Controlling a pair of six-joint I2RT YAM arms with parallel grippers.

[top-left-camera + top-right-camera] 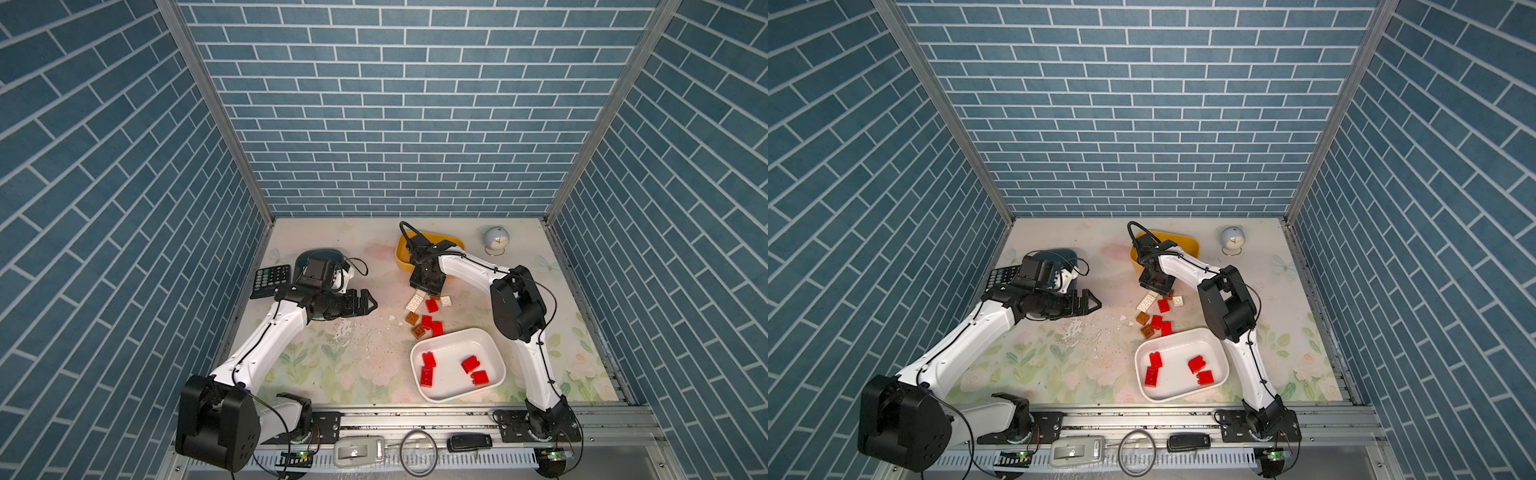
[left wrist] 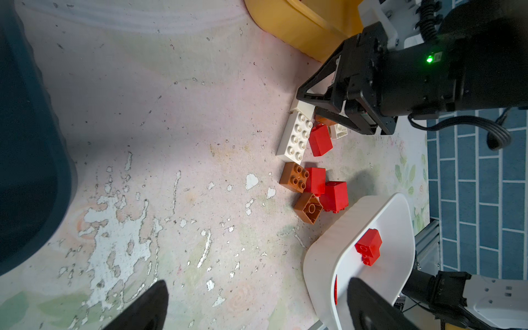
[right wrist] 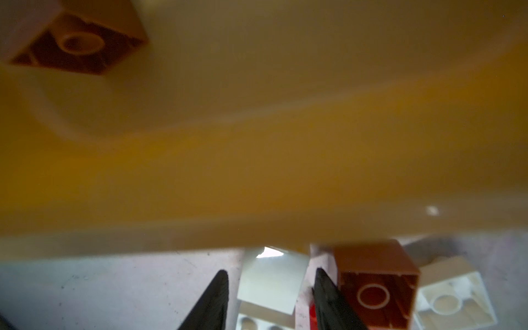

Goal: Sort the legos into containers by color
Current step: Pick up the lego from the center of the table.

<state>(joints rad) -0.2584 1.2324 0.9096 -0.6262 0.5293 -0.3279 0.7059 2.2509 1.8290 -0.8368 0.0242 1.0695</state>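
- Legos in red (image 1: 469,364): four, lying inside the white tub (image 1: 451,390), at the near edge of the flowery table (image 1: 332,374).
- Just past the tub's far rim, on the table: two more red legos (image 1: 426,322) and two brown legos (image 1: 418,331), bunched up close, some touching.
- A bit farther: a long white lego (image 1: 415,301), studs up, with one red lego (image 1: 431,305) just beside it.
- Next to that red one: a small white lego (image 1: 446,301), hollow side up.
- Right gripper (image 3: 271,271): pointing down at the far end of the bunch, one finger on each side of a little white block (image 2: 301,108), very close to it; cannot tell if squeezing it or not.
- Just beside one of its fingers (image 3: 328,300): another brown lego (image 3: 374,274), hollow side up.
- Left gripper (image 1: 366,304): off to the left side, well apart from the bunch, jaws spread wide, nothing between them.
- Behind the left arm: a black calculator (image 1: 272,280) and the dark blue tub (image 1: 328,252), mostly hidden.
- Right behind the right gripper: the yellow tub (image 1: 402,254), partly covered by the arm.
- Farthest back, near the wall: a small round clock (image 1: 496,240).
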